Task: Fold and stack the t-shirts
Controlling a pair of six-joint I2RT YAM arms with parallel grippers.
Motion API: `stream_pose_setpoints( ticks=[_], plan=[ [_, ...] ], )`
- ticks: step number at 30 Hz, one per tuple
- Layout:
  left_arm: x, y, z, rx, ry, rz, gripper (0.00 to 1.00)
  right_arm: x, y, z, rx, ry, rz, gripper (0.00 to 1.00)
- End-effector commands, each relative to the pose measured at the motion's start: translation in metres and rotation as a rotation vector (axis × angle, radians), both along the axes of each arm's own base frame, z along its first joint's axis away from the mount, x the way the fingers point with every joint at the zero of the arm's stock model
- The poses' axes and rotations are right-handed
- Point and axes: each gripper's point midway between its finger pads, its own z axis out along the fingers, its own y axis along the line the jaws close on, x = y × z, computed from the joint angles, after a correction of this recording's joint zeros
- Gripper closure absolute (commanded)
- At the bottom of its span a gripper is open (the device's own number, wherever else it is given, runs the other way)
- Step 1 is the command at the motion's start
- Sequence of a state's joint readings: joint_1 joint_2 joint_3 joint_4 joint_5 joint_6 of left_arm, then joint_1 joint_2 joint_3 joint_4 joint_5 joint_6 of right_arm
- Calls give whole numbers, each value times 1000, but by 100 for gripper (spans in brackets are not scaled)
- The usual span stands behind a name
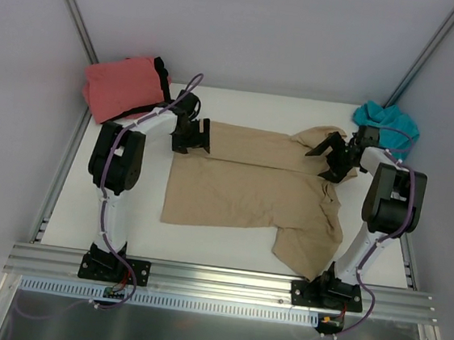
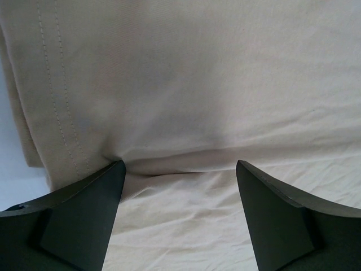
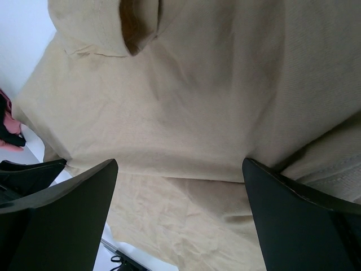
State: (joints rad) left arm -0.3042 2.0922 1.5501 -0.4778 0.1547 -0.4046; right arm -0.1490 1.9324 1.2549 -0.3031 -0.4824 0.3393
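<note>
**Figure.** Tan-beige short-sleeved cloth t-shirt (image 1: 241,192) lying spread across the middle of the white table (image 1: 226,255). Its far strip is turned over along a crease that runs from one arm to the other. We see the left gripper (image 1: 191,138) at the shirt's far left edge and the right gripper (image 1: 334,158) at its far right, beside a turned-up sleeve. Both stand with jaws spread wide over the crease, gripping nothing. The coral-pink shirt (image 1: 122,86), with the black shirt (image 1: 162,72) showing at its edge, lies at the far left corner. The crumpled teal shirt (image 1: 387,118) lies at the far right.

We judge three risks:
- Jaws closing on the upper layer alone would peel the fold open.
- Unequal travel of the arms would skew the fold.
- The rumpled near-right part (image 1: 308,247) could drag and bunch.

We find no brand, label or readable writing in any view.
</note>
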Motion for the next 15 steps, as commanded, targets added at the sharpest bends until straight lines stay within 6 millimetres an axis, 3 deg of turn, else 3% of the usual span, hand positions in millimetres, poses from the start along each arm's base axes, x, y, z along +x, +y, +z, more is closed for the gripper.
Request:
stream_pose_setpoints(
  ticks=[1, 4, 15],
  plan=[
    [-31, 6, -2, 53, 56, -8, 18, -16, -8, 8, -42, 3, 1, 1],
    [-30, 7, 0, 58, 36, -8, 18, -16, -8, 8, -43, -6, 0, 1],
    [7, 1, 10, 68, -26, -10, 17, 29, -13, 28, -36, -68, -7, 0]
  ],
)
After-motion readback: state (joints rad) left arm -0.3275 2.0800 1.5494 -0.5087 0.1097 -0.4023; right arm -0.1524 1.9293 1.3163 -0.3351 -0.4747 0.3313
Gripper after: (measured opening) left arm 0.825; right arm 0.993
